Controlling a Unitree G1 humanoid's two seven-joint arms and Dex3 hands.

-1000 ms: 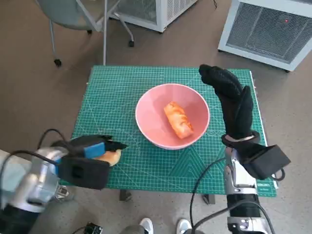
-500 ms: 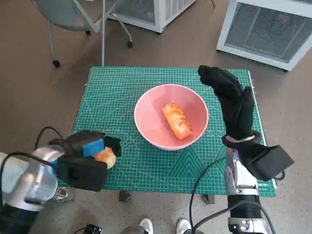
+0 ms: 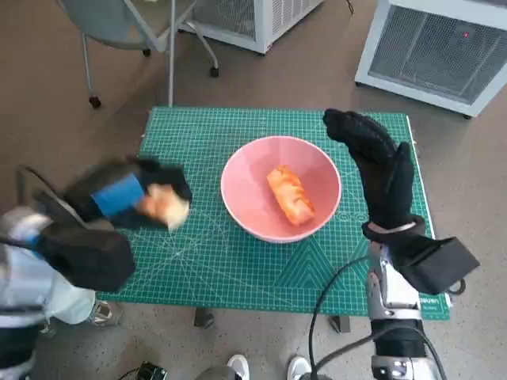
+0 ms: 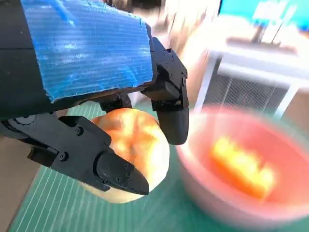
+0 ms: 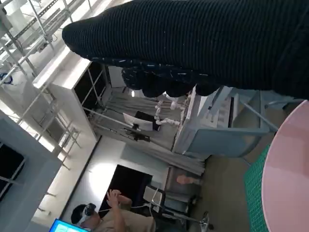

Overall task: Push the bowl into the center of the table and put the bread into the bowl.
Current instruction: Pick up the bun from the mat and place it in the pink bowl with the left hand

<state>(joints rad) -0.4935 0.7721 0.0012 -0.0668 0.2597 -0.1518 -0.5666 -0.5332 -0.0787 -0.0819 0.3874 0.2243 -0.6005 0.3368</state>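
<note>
In the head view the pink bowl (image 3: 281,188) sits near the middle of the green cutting mat (image 3: 198,261) that covers the small table, a little right of the frame's centre, and an orange-brown bread roll (image 3: 290,195) lies inside it at a slant. Left of the bowl, blurred, the left hand (image 3: 127,195) with its blue tape is raised over the mat's left part and holds a second, paler round bread (image 3: 165,205) in its black fingers (image 4: 113,166); the left wrist view shows the fingers wrapped around this bread from two sides, with the bowl and the roll in it smeared at the lower right of that frame. This bread is outside the bowl, near its left rim but apart from it. The right hand (image 3: 379,170), in the black knitted glove, stands at the right of the bowl, just beside its rim, fingers stretched out towards the upper part of the frame and holding nothing; it is well above the rim and does not touch it. In the right wrist view the glove is a dark band across the top, the bowl's pink edge shows at the lower right, and a person (image 5: 104,215) sits at the lower left.
</note>
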